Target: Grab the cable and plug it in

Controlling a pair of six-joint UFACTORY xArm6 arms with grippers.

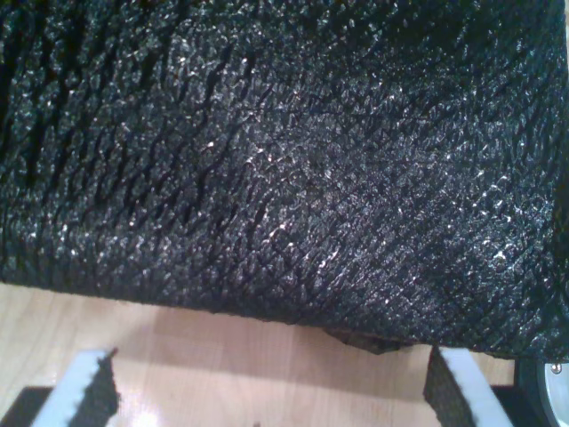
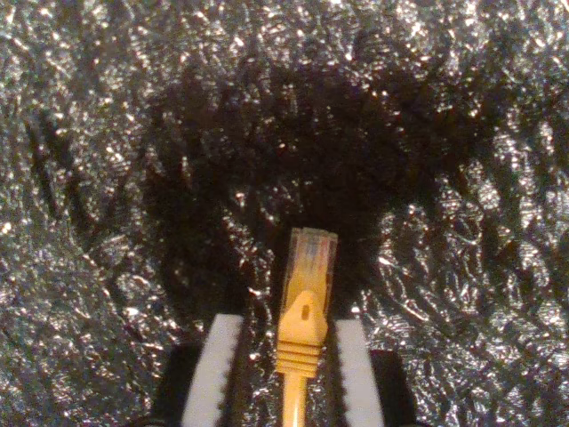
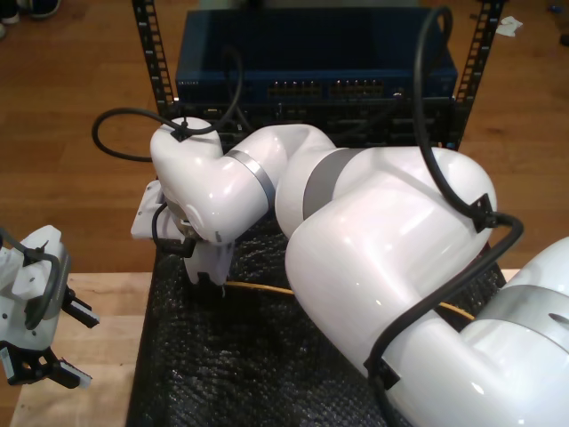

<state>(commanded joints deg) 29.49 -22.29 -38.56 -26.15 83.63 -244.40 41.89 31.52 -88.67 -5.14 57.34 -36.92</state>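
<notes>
The yellow-orange cable (image 2: 302, 331) lies on the black mesh mat (image 2: 107, 133), its clear plug (image 2: 309, 258) pointing away from the camera. My second gripper (image 2: 289, 374) is down at the mat with its white fingers (image 2: 213, 374) tight against both sides of the cable's boot. In the exterior view this gripper (image 3: 209, 271) hangs from the big white arm, and the cable (image 3: 258, 287) trails off toward the exterior view's right. My first gripper (image 1: 271, 400) stands wide open and holds nothing. It hovers over bare wood beside the mat, at the exterior view's lower left (image 3: 76, 345).
A rack at the back holds a blue network switch (image 3: 316, 62) with rows of ports (image 3: 342, 89). Thick black arm cables (image 3: 116, 142) loop in front of it. The mat (image 3: 222, 374) covers the table's middle; light wood (image 3: 102, 302) shows at the exterior view's left.
</notes>
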